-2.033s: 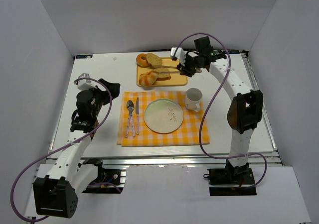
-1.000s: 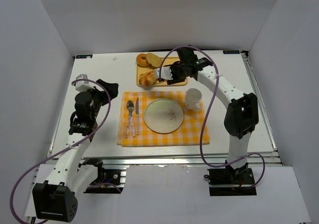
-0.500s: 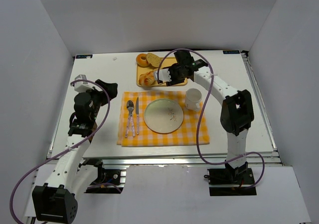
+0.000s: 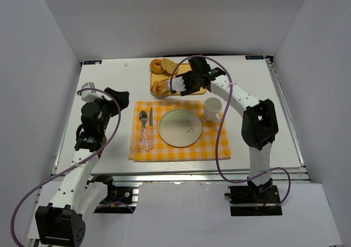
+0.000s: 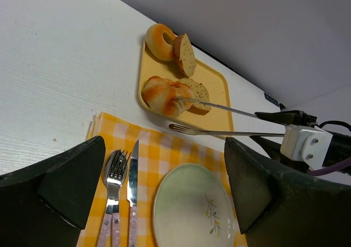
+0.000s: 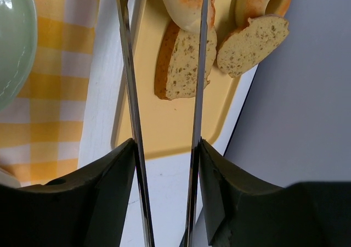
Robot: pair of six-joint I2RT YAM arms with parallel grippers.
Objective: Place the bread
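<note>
The bread (image 4: 160, 86), a small golden-brown bun, sits at the near left corner of the yellow tray (image 4: 155, 77). It also shows in the left wrist view (image 5: 160, 93) and the right wrist view (image 6: 184, 0). My right gripper (image 4: 185, 83) (image 6: 164, 153) is shut on metal tongs (image 5: 230, 111). The tongs are spread. One arm lies on the bun and the other hangs over the tray's near edge. The green plate (image 4: 180, 127) (image 5: 192, 208) lies bare on the checked cloth (image 4: 181, 151). My left gripper (image 4: 112, 93) (image 5: 163, 164) is open and empty, left of the cloth.
A ring-shaped bread (image 4: 157, 66) and seeded slices (image 4: 169, 66) (image 6: 181, 66) lie on the tray. A white cup (image 4: 213, 108) stands right of the plate. A fork (image 4: 142, 127) and knife (image 4: 149, 127) lie on the cloth's left side.
My right arm has swung left across the tray, bringing the tongs from the tray's right side to the bun. My left arm has barely moved.
</note>
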